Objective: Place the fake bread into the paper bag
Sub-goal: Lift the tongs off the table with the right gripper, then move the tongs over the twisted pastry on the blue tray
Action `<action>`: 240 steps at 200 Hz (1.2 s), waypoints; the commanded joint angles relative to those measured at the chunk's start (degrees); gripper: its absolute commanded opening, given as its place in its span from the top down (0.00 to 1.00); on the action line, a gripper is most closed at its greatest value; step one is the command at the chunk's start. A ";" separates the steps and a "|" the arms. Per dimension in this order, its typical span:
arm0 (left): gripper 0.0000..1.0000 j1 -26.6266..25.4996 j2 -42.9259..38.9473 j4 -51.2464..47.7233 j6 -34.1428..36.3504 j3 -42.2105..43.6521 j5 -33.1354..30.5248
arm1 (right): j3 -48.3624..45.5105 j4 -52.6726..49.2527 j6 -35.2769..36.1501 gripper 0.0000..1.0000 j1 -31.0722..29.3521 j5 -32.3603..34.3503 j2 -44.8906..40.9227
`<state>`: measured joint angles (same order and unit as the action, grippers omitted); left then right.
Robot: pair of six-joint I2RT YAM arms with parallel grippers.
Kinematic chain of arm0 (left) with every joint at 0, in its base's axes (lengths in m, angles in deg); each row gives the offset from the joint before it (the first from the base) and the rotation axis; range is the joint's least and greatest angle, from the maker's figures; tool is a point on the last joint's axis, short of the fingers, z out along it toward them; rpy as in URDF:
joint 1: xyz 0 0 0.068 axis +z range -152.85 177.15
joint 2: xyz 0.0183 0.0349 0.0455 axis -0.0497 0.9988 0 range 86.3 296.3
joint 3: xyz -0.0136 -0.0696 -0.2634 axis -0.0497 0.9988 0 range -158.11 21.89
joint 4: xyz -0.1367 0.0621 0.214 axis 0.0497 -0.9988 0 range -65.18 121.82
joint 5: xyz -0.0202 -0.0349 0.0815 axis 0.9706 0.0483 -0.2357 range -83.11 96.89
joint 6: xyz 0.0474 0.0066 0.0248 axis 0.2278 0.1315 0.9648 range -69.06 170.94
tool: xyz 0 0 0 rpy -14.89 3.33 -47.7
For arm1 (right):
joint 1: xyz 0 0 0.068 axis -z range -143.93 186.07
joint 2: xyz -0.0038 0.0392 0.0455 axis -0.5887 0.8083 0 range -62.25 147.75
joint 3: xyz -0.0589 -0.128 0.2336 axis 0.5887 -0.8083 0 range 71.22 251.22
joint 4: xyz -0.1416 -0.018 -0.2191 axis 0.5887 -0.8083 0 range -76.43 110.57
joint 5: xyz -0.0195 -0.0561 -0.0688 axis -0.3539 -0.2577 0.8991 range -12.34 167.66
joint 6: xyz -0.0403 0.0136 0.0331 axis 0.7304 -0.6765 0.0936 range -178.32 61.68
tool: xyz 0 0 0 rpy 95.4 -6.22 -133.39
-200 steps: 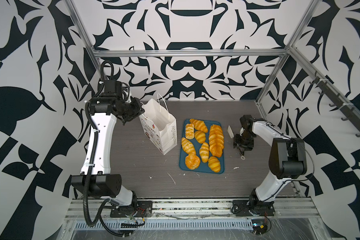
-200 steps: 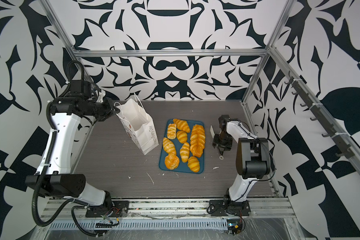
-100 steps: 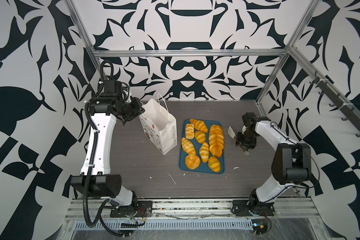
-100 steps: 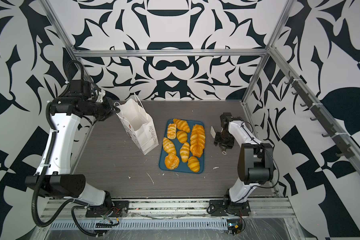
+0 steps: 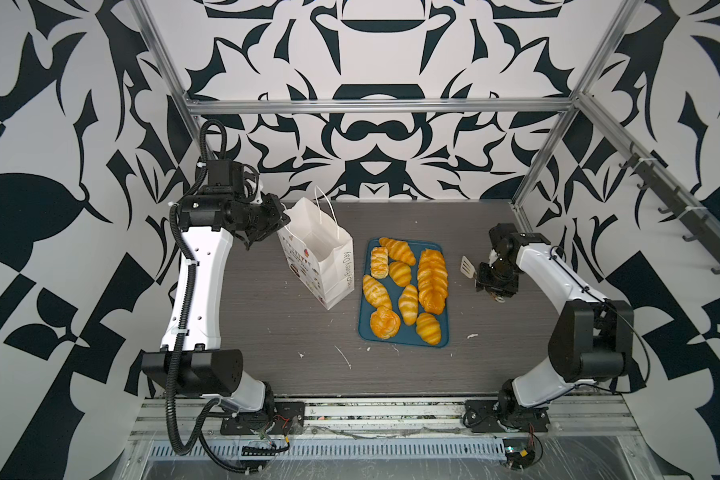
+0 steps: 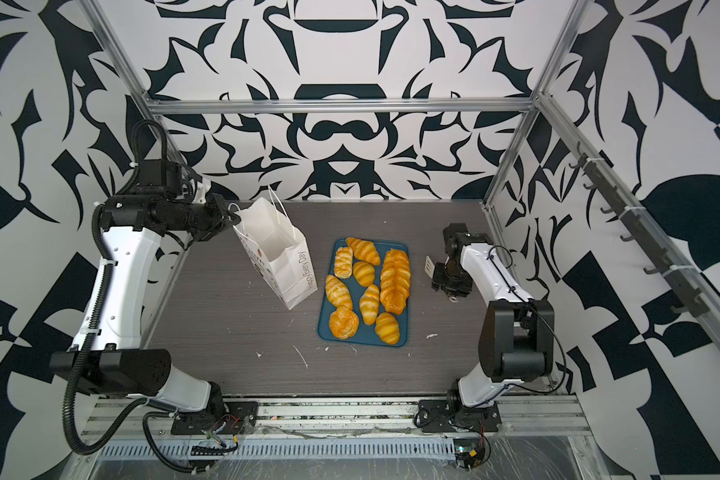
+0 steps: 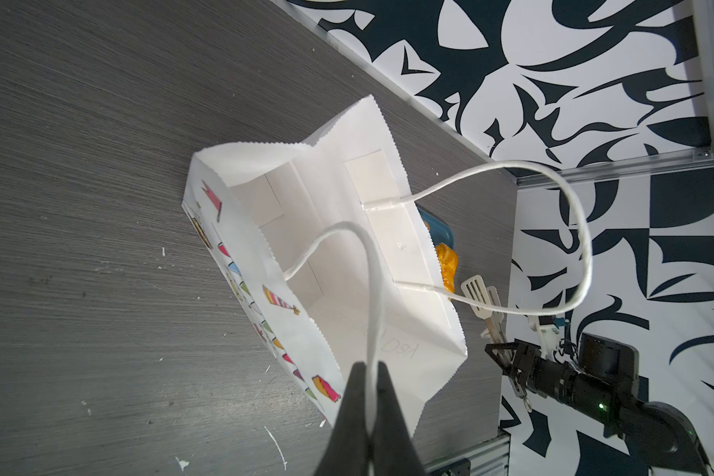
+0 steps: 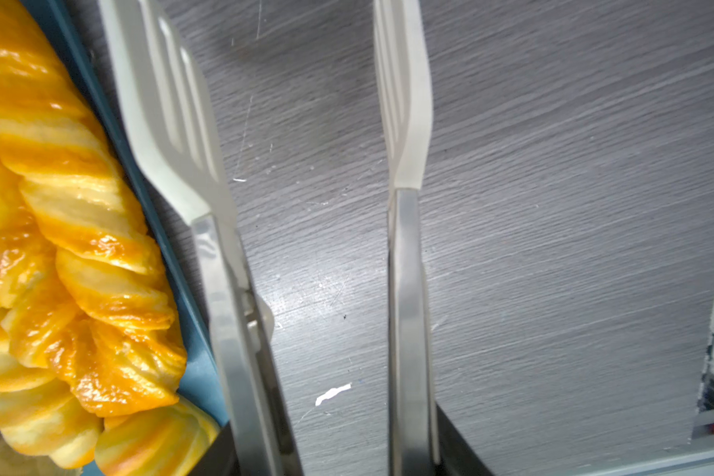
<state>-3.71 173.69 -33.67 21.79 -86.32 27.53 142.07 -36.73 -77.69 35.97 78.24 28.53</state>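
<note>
The fake bread, several glossy golden pastries with a long braided loaf [image 5: 433, 274] [image 6: 395, 278] [image 8: 58, 206], lies on a teal tray [image 5: 404, 338] [image 6: 362, 338] [image 8: 198, 371]. The white paper bag [image 5: 321, 249] [image 6: 279, 249] [image 7: 347, 247] stands open to the left of the tray. My left gripper [image 5: 283, 218] [image 6: 231, 216] [image 7: 371, 371] is shut on its near cord handle. My right gripper [image 5: 485, 278] [image 6: 439, 276] [image 8: 339, 453] grips metal tongs [image 5: 467, 266] [image 6: 429, 264] [image 7: 481, 296] [image 8: 174, 123] with white slotted heads. The heads stand apart, holding nothing, just right of the tray beside the loaf.
Small white scraps [image 5: 344, 357] lie on the dark wood-grain table in front of the tray. An aluminium frame rail [image 5: 524, 199] and patterned walls close in the table at the back and right.
The right arm's elbow has swung out toward the near right, and the tongs have shifted only slightly beside the tray. The left arm and the bag have not moved.
</note>
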 commanded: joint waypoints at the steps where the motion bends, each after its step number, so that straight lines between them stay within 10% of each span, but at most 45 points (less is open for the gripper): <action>1: 1.00 0.16 -0.79 -0.69 -0.52 0.10 0.65 | 3.19 -2.26 -0.66 0.48 0.10 1.62 -2.76; 240: 1.00 0.16 1.10 -0.70 -0.22 -1.50 1.95 | 8.46 -9.84 -6.63 0.55 -9.70 -12.23 -8.84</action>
<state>-3.71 174.09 -33.54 21.81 -86.53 28.74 150.64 -47.55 -83.00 26.61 66.57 20.60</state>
